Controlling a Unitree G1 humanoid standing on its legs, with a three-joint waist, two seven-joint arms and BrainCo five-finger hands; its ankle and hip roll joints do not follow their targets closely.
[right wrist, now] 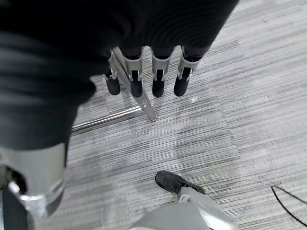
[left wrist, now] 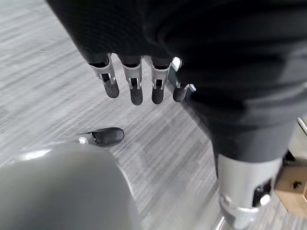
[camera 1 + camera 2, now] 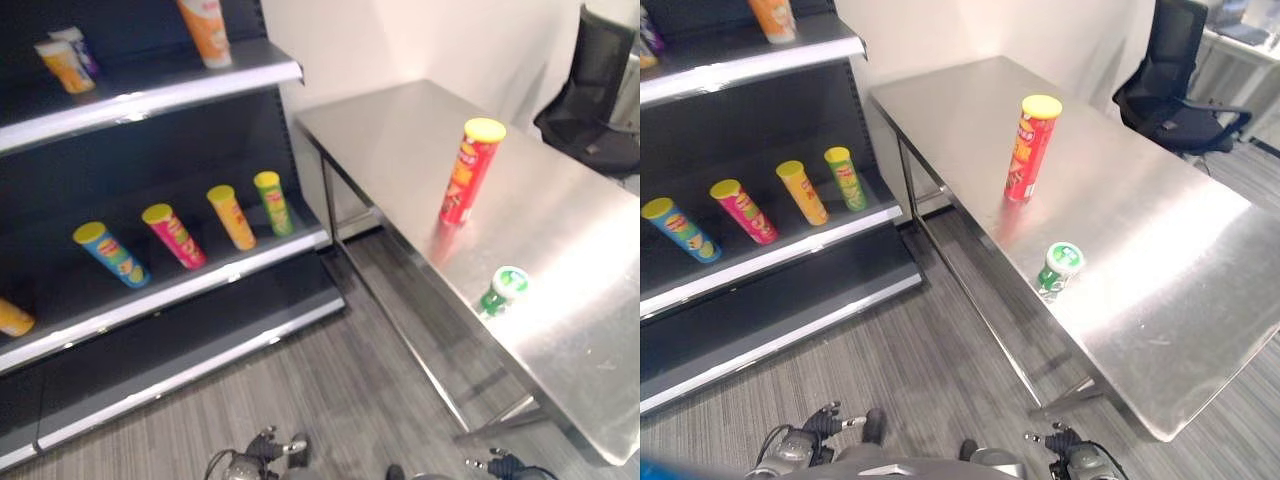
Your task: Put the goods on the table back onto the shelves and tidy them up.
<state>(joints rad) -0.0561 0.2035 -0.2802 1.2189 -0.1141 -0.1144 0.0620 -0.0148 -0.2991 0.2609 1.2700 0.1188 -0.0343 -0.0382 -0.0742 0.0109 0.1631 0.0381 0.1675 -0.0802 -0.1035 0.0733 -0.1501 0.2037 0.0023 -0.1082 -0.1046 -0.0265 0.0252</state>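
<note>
A: In the head views, a grey striped carpet runs between a dark shelf unit and a steel tabletop. What is left to shelve?

B: A red chip can with a yellow lid stands upright mid-tabletop. A small green-and-white tub sits nearer the front edge, well apart from it. Five chip cans already line the middle shelf.

A: And the left wrist view?

B: The left robot hand hangs over the carpet, fingers straight and apart, holding nothing.

A: The right wrist view?

B: The right robot hand is likewise relaxed and empty, above the table's leg. I'd approach the tall can first, grip it low around the body so it stays upright, then set it beside the green can.
</note>
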